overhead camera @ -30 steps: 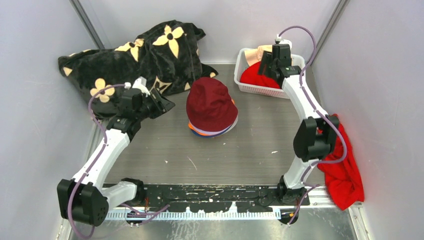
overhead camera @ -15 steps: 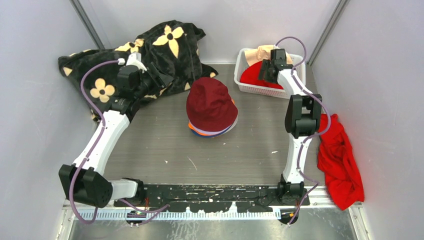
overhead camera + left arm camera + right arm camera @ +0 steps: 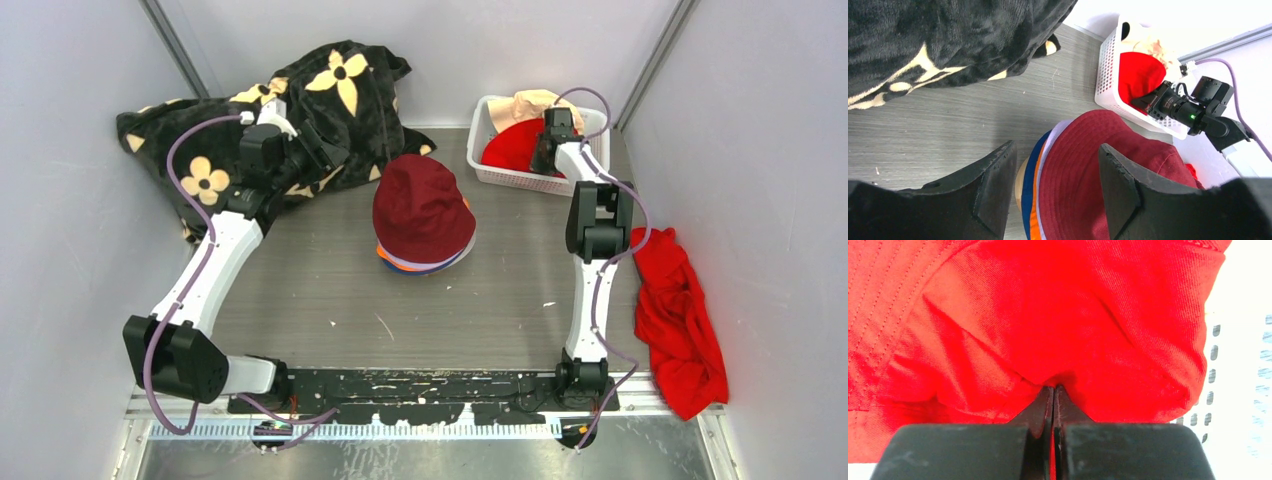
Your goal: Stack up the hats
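One red fold (image 3: 1063,350) in right gripper (image 3: 1054,388)

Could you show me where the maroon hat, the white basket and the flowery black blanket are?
maroon hat (image 3: 420,200): top view, on its crown.
white basket (image 3: 512,180): top view, on its near wall.
black blanket (image 3: 372,118): top view, on a plain black fold.

The grey wood-grain table (image 3: 330,290) carries a crumpled black blanket (image 3: 300,110) with cream flowers at upper left, a stack of hats (image 3: 422,210) with maroon on top at centre, a white basket (image 3: 505,178) at upper right, and a red cloth (image 3: 685,330) bunched along its right edge.
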Tool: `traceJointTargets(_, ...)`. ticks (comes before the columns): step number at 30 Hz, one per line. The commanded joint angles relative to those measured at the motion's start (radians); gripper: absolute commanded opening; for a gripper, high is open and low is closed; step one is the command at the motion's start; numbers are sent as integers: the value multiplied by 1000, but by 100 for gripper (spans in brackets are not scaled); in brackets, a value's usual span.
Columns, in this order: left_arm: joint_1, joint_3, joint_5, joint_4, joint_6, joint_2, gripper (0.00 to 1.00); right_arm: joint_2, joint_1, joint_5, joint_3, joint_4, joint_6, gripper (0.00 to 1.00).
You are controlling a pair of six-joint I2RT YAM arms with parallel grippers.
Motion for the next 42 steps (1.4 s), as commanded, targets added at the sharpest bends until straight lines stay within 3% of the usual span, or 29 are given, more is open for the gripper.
traceJointTargets(1,-4,58,16,57,14,9,61,-110,1,53,-51,77,6,1)
traceJointTargets(5,-4,63,27,67,8,7,61,-291,1,69,-102,168,-8,1)
traceJointTargets(14,-13,61,45,90,-5,-22,61,-473,1,15,56,84,-44,1)
traceJointTargets(27,-29,115,112,133,18,-26,61,-747,14,-133,-81,169,-45,1)
traceJointTargets(42,-35,125,113,62,51,-119,61,-972,204,-310,6,22,-47,1)
